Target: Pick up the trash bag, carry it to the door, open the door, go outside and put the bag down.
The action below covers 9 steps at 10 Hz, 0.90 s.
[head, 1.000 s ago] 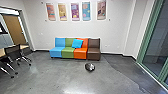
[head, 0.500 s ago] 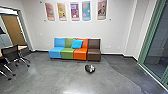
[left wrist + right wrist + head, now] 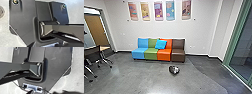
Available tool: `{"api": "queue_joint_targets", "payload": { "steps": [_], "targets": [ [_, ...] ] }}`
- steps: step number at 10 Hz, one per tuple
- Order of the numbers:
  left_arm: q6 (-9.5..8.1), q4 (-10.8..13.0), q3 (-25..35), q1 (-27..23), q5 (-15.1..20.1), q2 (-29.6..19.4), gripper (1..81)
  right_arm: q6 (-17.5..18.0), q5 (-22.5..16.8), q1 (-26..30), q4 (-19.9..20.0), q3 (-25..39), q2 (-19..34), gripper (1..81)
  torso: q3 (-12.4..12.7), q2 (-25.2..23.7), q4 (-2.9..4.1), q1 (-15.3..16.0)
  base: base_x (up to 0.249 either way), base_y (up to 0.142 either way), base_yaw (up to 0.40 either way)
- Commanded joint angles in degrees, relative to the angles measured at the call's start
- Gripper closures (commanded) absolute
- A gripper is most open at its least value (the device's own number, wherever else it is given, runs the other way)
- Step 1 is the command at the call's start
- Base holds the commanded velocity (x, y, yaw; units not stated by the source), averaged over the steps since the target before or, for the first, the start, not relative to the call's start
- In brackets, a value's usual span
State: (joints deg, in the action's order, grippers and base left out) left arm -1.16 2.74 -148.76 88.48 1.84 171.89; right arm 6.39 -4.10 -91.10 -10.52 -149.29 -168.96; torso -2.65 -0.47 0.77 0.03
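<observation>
A small black trash bag (image 3: pixel 174 70) with a whitish patch lies on the grey floor in the head view, a short way in front of the row of coloured seats. It stands apart from everything around it. A green-framed glass wall (image 3: pixel 244 45) runs along the right side; whether it holds a door I cannot tell. Both wrist views look down on the robot's own dark base and the floor beside it, and how either gripper stands cannot be made out there.
Behind the bag, a blue, green, orange and brown seat row (image 3: pixel 159 53) stands against the wall, a blue cushion (image 3: pixel 160 44) on it. Black chairs (image 3: pixel 92 53) and a table (image 3: pixel 104 48) are at the left, near a doorway with a wooden door (image 3: pixel 96 30).
The head camera has moved a little forward and turned slightly, so the bag and seats show a bit lower and larger. The bag still lies on the floor.
</observation>
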Motion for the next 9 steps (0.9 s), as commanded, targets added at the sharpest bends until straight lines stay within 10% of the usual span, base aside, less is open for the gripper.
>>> {"api": "queue_joint_targets", "payload": {
  "steps": [1,9],
  "targets": [
    [0.28,-0.11,0.22,-2.30,3.52,-0.05,1.0,-0.06,-3.29,2.10,0.33,0.32,0.18,1.0,0.00,0.00,0.00,0.00,0.148,0.000,0.000],
    [0.28,-0.11,0.22,-2.21,3.52,-0.14,1.0,-0.15,-3.29,2.28,0.15,0.15,-0.61,1.0,0.02,0.00,0.00,0.00,0.141,0.000,0.000]
  ]
}}
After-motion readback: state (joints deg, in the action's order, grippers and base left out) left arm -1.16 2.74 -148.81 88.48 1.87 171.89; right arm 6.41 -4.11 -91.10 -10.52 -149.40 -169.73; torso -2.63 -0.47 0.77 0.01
